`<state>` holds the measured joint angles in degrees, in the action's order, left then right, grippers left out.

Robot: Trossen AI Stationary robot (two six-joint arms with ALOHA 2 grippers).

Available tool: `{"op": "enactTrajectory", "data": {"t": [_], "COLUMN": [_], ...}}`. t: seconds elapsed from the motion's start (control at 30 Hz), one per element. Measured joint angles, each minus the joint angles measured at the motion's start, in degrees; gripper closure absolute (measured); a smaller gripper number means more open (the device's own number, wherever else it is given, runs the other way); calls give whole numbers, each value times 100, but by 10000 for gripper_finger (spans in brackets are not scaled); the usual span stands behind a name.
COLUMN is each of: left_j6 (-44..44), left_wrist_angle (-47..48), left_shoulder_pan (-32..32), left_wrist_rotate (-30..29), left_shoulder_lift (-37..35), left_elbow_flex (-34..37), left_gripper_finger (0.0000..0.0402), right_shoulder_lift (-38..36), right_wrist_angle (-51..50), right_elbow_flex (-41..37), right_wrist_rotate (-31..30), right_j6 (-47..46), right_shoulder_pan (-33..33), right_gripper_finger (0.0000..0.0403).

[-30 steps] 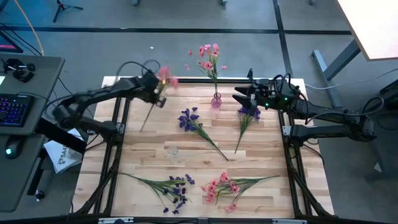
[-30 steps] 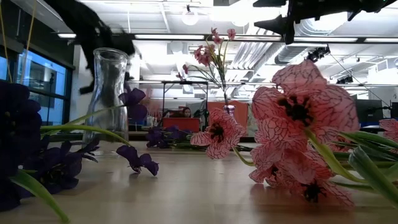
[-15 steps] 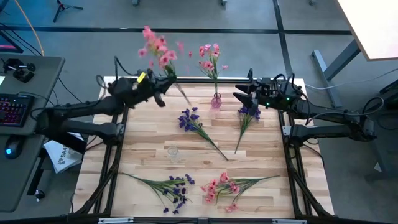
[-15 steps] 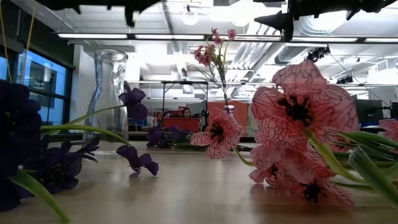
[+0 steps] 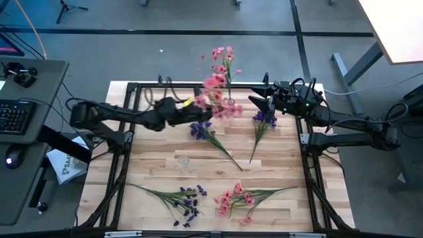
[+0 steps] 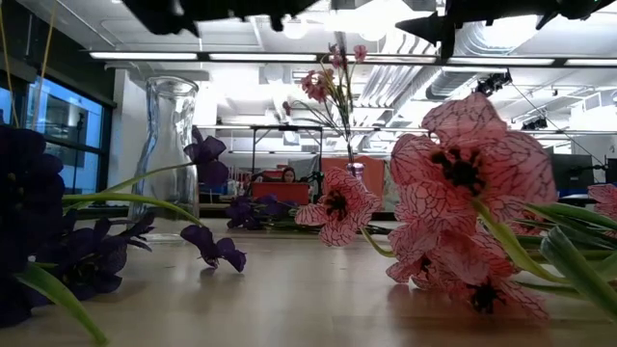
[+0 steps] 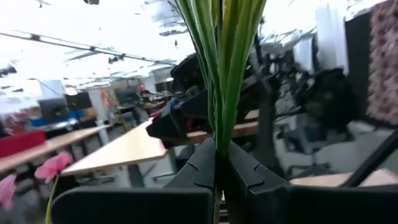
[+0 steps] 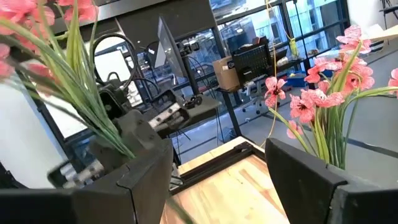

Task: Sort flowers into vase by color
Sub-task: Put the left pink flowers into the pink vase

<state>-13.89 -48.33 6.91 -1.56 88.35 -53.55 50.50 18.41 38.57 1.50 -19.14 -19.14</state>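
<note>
The left arm reaches across from nine o'clock, its left hand point(image 5: 192, 110) raised above the tabletop with fingers point(image 7: 205, 163) pinched together. The right arm extends in from three o'clock, its right hand point(image 5: 256, 104) raised too, fingers point(image 8: 308, 171) spread apart.

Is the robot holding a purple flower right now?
No, the left tool is shut on a pink flower sprig, carried near the small vase.
</note>
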Motion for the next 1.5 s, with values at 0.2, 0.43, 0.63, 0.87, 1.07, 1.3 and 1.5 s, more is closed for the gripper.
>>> {"op": "enactTrajectory", "data": {"t": [0.2, 0.43, 0.63, 0.87, 1.07, 1.3, 1.5], "left_j6": [-227, -544, -55, 102, 469, 567, 685], "left_wrist_angle": [31, -8, 267, 427, 8, -273, -143], "left_shoulder_pan": [333, 641, 861, 962, 1135, 1271, 1306], "left_wrist_rotate": [-62, -453, -216, -24, 342, 257, 237], "left_shoulder_lift": [785, 963, 963, 964, 1248, 1466, 1450], "left_elbow_flex": [-568, -905, -908, -905, -901, -901, -901], "left_gripper_finger": [401, 401, 401, 401, 401, 401, 401], "right_shoulder_lift": [-1, -2, -2, -2, -2, -2, -2], "right_wrist_angle": [121, 139, 118, 114, 114, 114, 114], "right_elbow_flex": [0, 0, 0, 0, 0, 0, 0], "right_wrist_rotate": [1, 0, 2, 1, 2, 2, 7], "right_j6": [13, 13, 136, 166, 166, 166, 158], "right_shoulder_pan": [0, 0, 0, 0, 0, 0, 0], "right_gripper_finger": [152, 152, 152, 152, 152, 152, 152]}}
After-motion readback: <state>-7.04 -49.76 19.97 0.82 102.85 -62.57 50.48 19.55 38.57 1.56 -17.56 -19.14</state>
